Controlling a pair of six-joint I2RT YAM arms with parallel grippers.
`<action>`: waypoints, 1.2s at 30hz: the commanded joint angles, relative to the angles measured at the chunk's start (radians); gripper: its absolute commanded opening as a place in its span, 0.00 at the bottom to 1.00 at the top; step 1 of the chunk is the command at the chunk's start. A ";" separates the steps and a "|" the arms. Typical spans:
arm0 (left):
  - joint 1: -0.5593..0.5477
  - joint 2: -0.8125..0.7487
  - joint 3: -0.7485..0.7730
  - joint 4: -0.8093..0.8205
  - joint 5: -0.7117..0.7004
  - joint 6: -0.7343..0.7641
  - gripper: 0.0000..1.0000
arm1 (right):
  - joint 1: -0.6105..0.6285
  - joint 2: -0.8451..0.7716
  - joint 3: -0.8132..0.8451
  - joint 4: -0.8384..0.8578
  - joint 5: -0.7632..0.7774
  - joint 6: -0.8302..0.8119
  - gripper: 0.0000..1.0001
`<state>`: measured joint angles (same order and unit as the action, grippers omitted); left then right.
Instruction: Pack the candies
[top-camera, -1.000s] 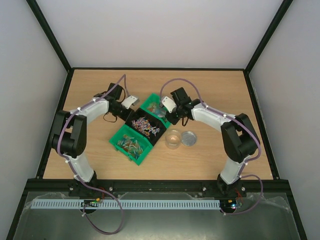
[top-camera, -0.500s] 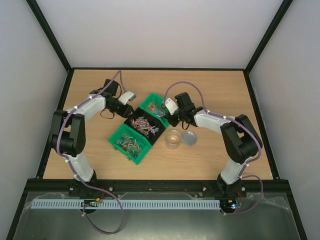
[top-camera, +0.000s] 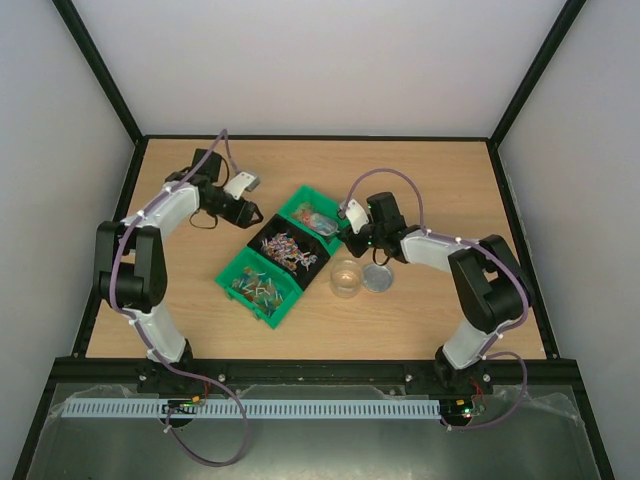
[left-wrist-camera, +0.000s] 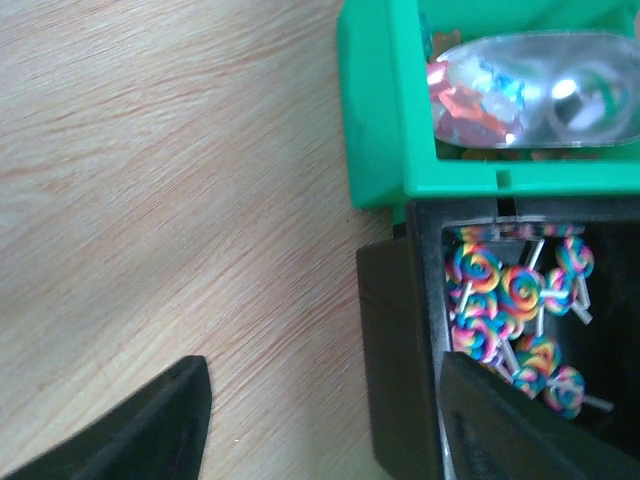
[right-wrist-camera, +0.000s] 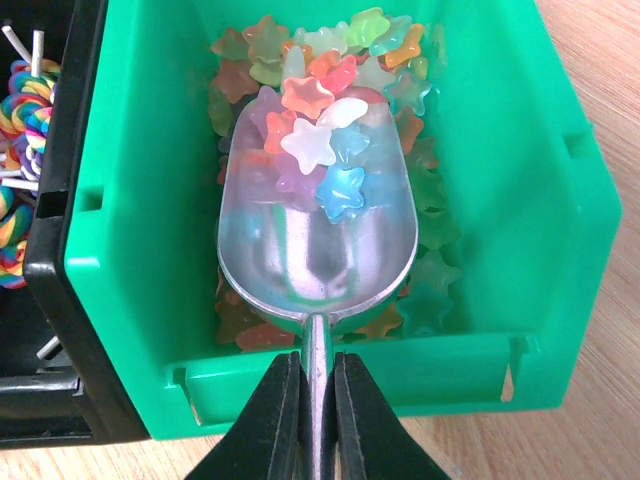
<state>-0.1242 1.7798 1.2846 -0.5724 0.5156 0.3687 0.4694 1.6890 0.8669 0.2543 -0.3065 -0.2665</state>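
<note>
Your wooden table (top-camera: 430, 180) carries three bins touching in a diagonal row: a green bin (top-camera: 296, 200) farthest, a black bin (top-camera: 256, 236) in the middle, and a second green bin (top-camera: 285, 312) nearest. Just right of them, a clear cup (top-camera: 346, 279) and a round lid (top-camera: 378, 277) sit side by side.

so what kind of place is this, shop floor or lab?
Looks like a lab robot cell: two arms mounted at a wooden table, plain white walls in a black frame, and small bins of candies staged with a metal scoop.
</note>
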 joint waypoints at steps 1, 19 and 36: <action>0.017 -0.054 0.038 -0.021 0.004 0.007 0.72 | -0.013 -0.043 -0.042 0.105 -0.076 0.028 0.01; 0.042 -0.345 -0.111 0.370 -0.228 -0.210 1.00 | -0.036 -0.172 -0.133 0.219 -0.083 0.070 0.01; 0.039 -0.273 -0.070 0.218 -0.022 -0.109 1.00 | -0.070 -0.342 -0.145 0.024 -0.173 -0.036 0.01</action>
<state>-0.0883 1.4986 1.1954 -0.2916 0.4145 0.2127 0.4202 1.4624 0.7242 0.4217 -0.4168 -0.2123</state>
